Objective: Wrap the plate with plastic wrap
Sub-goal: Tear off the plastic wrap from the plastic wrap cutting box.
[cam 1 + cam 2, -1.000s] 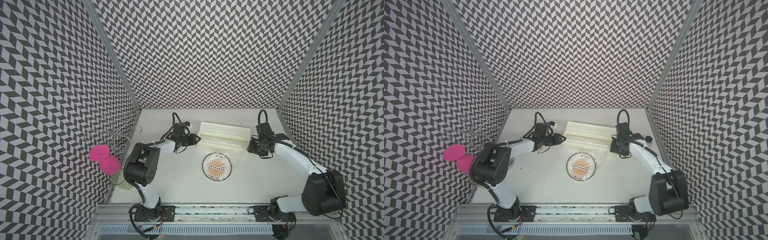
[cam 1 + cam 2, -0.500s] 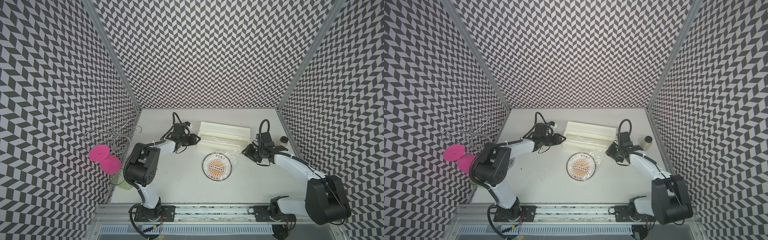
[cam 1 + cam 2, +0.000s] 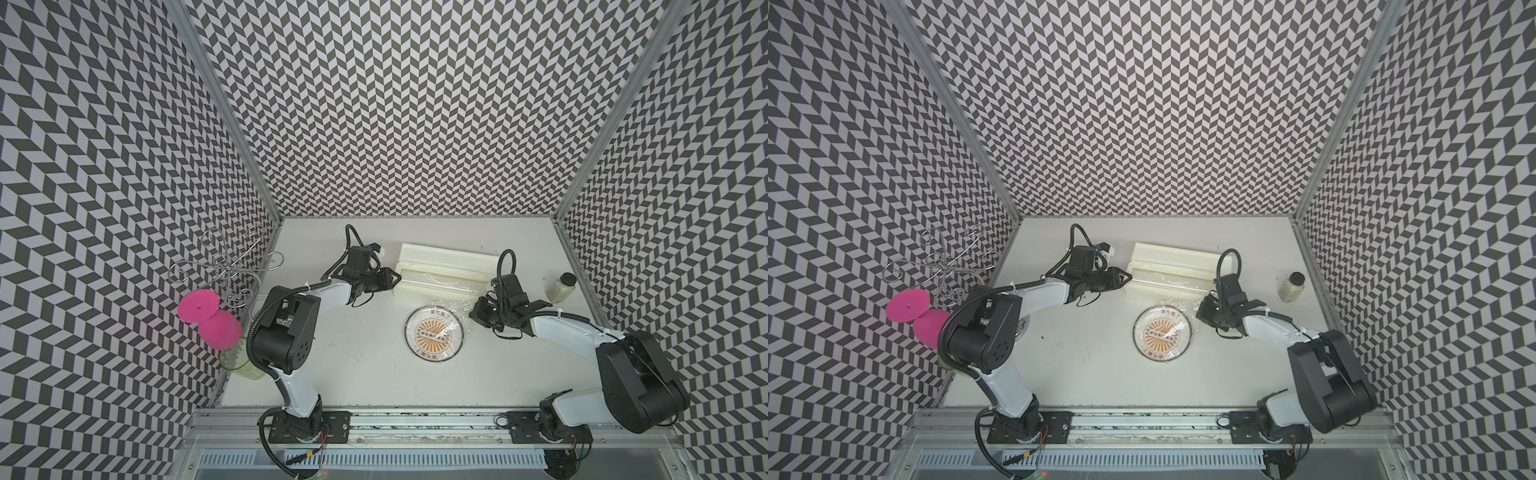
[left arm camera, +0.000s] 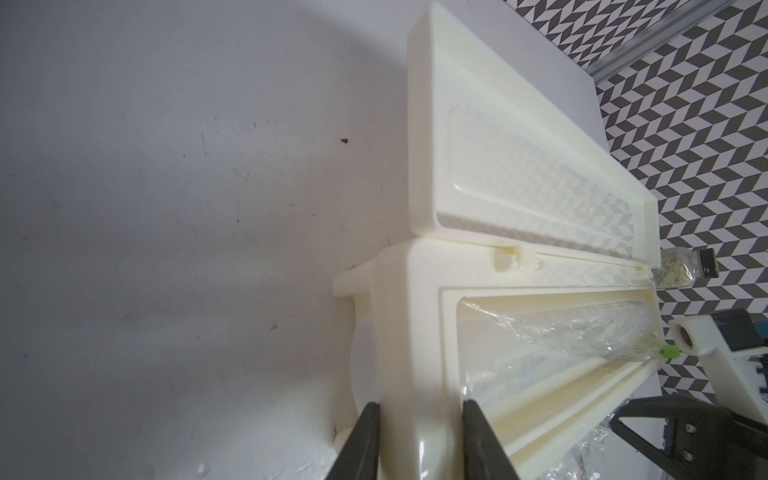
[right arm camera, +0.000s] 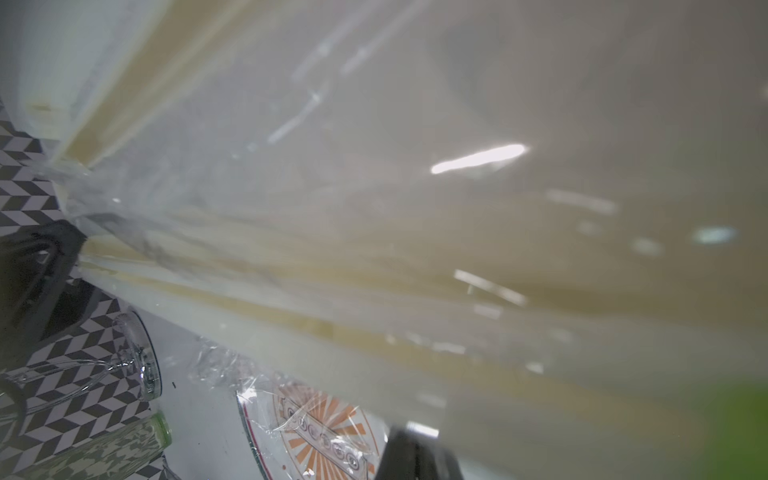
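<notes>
The plate (image 3: 434,334) (image 3: 1163,332) lies flat on the table, with crinkled plastic wrap (image 3: 451,297) (image 3: 1177,297) trailing over it from the open cream wrap box (image 3: 446,266) (image 3: 1171,262) behind. My left gripper (image 3: 395,276) (image 4: 419,419) is shut on the box's left end wall, one finger on each side. My right gripper (image 3: 476,311) (image 3: 1202,313) sits low, just right of the plate's far edge, shut on the film. In the right wrist view the plastic wrap (image 5: 415,208) fills most of the picture, and the plate (image 5: 316,432) shows beside the closed gripper (image 5: 409,436).
A small seasoning jar (image 3: 561,286) (image 3: 1292,286) stands at the right wall. At the left wall there are a wire rack (image 3: 224,262), an upside-down pink goblet (image 3: 210,320) and a greenish glass jar (image 3: 241,361). A green tab (image 4: 670,352) marks the box's far end.
My right arm swung down from the box's right end to beside the plate, and its jaws closed on the film. The seasoning jar came into view. The left arm stayed still.
</notes>
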### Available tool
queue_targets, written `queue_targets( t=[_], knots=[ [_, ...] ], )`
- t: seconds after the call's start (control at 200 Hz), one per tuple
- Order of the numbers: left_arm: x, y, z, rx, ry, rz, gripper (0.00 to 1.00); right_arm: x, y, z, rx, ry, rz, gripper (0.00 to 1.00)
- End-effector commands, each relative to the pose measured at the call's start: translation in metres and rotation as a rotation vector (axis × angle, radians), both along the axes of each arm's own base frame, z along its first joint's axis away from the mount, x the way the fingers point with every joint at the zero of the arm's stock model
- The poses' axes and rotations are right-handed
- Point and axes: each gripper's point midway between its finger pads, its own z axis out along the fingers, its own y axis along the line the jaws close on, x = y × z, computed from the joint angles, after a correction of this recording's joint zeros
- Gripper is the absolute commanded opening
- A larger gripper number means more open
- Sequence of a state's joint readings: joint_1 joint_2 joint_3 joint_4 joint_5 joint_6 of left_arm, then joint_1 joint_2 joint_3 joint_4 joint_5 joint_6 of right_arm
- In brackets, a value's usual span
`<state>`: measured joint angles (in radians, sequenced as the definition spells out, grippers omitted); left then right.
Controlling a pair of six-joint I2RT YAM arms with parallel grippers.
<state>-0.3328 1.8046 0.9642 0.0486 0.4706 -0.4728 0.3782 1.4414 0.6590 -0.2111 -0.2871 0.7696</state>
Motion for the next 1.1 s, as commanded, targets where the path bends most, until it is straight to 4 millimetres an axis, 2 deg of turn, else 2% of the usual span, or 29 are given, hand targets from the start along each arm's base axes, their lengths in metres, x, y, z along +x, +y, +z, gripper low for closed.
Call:
queue_targets(
  t=[0.0,0.09,0.22,0.366,0.416,0.566,0.626,0.726,0.806,0.921,1.092],
  knots=[
    [-0.094,0.047,-0.114,0.305,0.428,0.022,0.32,-0.005,0.019,-0.008,0.031,0.017,0.040,0.00],
    [-0.094,0.046,-0.114,0.305,0.428,0.023,0.32,-0.005,0.025,-0.014,0.028,0.030,0.056,0.00],
    [-0.093,0.046,-0.113,0.308,0.424,0.024,0.32,-0.017,0.032,-0.027,0.003,0.083,0.103,0.00],
    [-0.092,0.047,-0.112,0.309,0.419,0.026,0.32,-0.024,0.022,-0.020,-0.030,0.086,0.101,0.01],
    [-0.091,0.047,-0.111,0.307,0.417,0.027,0.32,-0.025,0.015,-0.013,-0.039,0.076,0.097,0.06],
    [-0.090,0.044,-0.108,0.288,0.415,0.023,0.32,-0.028,-0.014,0.008,-0.056,0.066,0.108,0.34],
    [-0.088,0.043,-0.106,0.282,0.414,0.022,0.32,-0.027,-0.030,0.016,-0.074,0.065,0.105,0.41],
    [-0.085,0.040,-0.098,0.272,0.401,0.021,0.32,-0.017,-0.057,0.033,-0.091,0.031,0.058,0.46],
    [-0.082,0.039,-0.091,0.256,0.390,0.022,0.32,-0.005,-0.067,0.044,-0.092,-0.012,0.022,0.46],
    [-0.074,0.034,-0.083,0.228,0.373,0.019,0.32,0.016,-0.057,0.053,-0.023,-0.083,0.028,0.47],
    [-0.057,0.031,-0.071,0.193,0.345,0.017,0.33,0.049,-0.039,0.055,0.083,-0.139,0.026,0.47]
  ],
)
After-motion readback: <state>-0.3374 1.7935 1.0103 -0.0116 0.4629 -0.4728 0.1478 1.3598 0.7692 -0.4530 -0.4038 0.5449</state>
